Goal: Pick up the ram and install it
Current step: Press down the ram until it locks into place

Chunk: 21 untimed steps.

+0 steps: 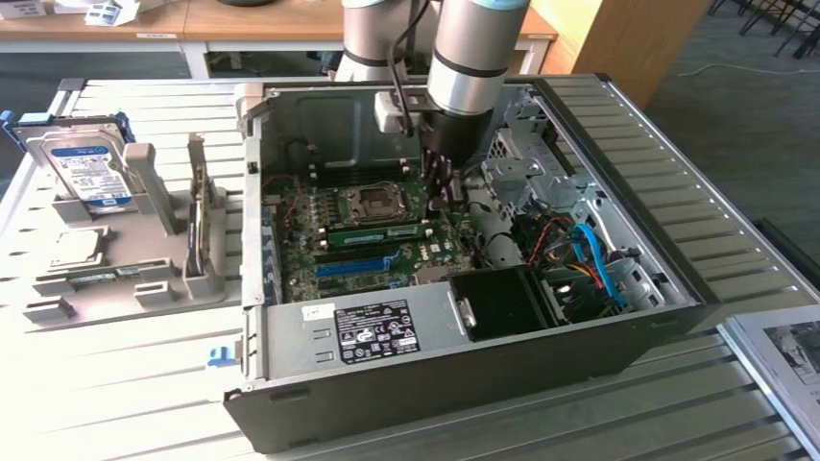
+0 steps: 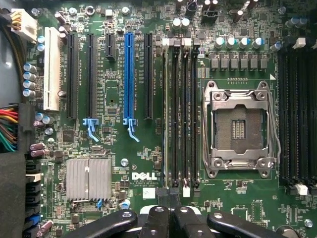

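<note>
The ram [image 1: 374,232] is a green stick with a pale label. It stands on edge in a slot of the motherboard, just next to the empty CPU socket [image 1: 374,200], inside the open computer case. In the wrist view the ram [image 2: 166,119] shows edge-on as a thin line in the outermost of the black memory slots. My gripper [image 1: 443,197] hangs inside the case over one end of those slots, and its fingers [image 2: 158,218] are shut together with nothing between them. Whether the tips touch the stick I cannot tell.
The case walls [image 1: 448,379], the drive cage [image 1: 532,173] and a bundle of cables [image 1: 583,254] crowd the exterior view's right. A grey holder [image 1: 115,288] on the exterior view's left carries a hard drive [image 1: 87,173], a CPU chip [image 1: 80,248] and another green board on edge [image 1: 198,206].
</note>
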Each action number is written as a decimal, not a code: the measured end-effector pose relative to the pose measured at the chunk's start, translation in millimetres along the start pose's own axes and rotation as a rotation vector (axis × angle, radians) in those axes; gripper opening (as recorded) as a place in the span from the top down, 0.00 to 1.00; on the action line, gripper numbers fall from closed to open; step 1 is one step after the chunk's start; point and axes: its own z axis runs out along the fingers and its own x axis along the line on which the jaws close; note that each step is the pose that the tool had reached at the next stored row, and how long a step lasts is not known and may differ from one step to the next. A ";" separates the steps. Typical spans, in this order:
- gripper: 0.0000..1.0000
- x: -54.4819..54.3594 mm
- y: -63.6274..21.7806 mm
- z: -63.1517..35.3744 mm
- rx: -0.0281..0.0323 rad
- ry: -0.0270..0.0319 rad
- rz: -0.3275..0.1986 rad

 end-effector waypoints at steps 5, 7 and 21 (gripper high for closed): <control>0.90 -0.1 -0.2 4.3 0.0000 0.0001 0.000; 0.90 -0.1 -0.2 5.8 0.0000 0.0000 0.000; 0.90 0.0 4.5 8.2 0.0026 0.0000 0.000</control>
